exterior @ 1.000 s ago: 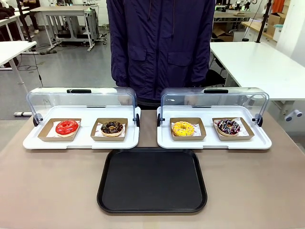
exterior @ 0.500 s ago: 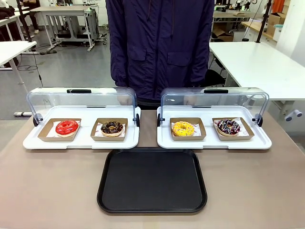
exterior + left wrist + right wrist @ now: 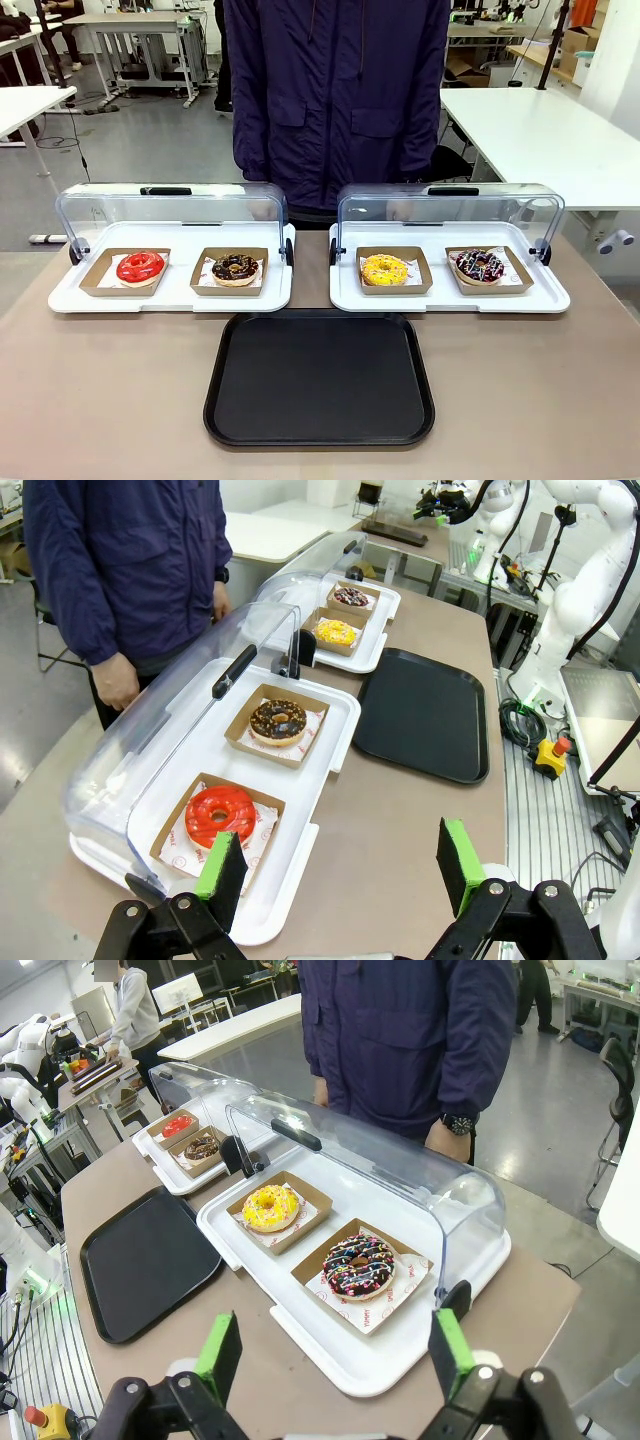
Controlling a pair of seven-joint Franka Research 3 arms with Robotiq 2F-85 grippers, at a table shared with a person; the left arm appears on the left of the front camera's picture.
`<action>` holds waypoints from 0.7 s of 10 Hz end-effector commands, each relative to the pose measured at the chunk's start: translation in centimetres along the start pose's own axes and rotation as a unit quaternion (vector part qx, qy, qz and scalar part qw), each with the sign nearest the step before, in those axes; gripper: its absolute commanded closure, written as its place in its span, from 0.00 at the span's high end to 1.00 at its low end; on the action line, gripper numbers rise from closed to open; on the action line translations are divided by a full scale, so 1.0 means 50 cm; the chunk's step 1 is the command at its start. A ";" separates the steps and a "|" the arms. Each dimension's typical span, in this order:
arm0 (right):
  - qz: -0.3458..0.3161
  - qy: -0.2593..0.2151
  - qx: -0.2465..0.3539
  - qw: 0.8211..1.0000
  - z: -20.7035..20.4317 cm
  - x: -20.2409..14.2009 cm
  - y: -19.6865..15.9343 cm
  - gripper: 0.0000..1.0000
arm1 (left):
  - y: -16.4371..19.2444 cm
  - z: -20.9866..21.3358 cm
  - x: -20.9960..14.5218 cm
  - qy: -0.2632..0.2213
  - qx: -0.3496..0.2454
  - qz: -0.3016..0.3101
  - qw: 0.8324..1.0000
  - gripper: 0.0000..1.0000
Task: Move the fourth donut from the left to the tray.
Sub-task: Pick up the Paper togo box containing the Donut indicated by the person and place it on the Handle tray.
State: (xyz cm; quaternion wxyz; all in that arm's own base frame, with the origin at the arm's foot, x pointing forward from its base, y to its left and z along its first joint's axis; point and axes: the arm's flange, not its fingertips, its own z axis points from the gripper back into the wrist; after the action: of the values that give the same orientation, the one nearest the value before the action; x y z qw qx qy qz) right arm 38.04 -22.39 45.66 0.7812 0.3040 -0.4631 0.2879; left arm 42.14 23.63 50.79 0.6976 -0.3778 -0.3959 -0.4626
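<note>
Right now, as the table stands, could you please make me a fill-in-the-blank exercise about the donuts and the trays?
1. The sprinkled donut shares its white display tray with a ____ donut.
2. The number of donuts on the black tray is ____.
3. The leftmost donut is glazed ____.
4. The right tool has its jaws ____.
Missing words: yellow; zero; red; open.

The fourth donut [image 3: 480, 265], chocolate-glazed with white and pink stripes and coloured sprinkles, lies flat in its brown cardboard holder [image 3: 520, 281] at my one o'clock. The tray [image 3: 320, 378], black and round-cornered, lies flat at twelve o'clock, nearer me.
</note>
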 end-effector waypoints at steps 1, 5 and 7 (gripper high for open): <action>0.012 -0.015 0.001 1.000 -0.003 0.003 -0.007 1.00 | -0.009 -0.002 0.003 0.006 0.004 0.001 1.000 1.00; 0.012 -0.015 0.001 1.000 -0.003 0.003 -0.007 1.00 | -0.009 -0.002 0.003 0.006 0.004 0.001 1.000 1.00; 0.012 -0.015 0.001 1.000 -0.003 0.003 -0.007 1.00 | -0.009 -0.002 0.003 0.006 0.004 0.001 1.000 1.00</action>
State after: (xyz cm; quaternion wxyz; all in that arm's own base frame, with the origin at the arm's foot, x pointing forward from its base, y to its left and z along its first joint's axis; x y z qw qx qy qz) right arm 38.04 -22.39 45.66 0.7812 0.3039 -0.4631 0.2879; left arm 42.14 23.63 50.79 0.6976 -0.3778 -0.3959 -0.4626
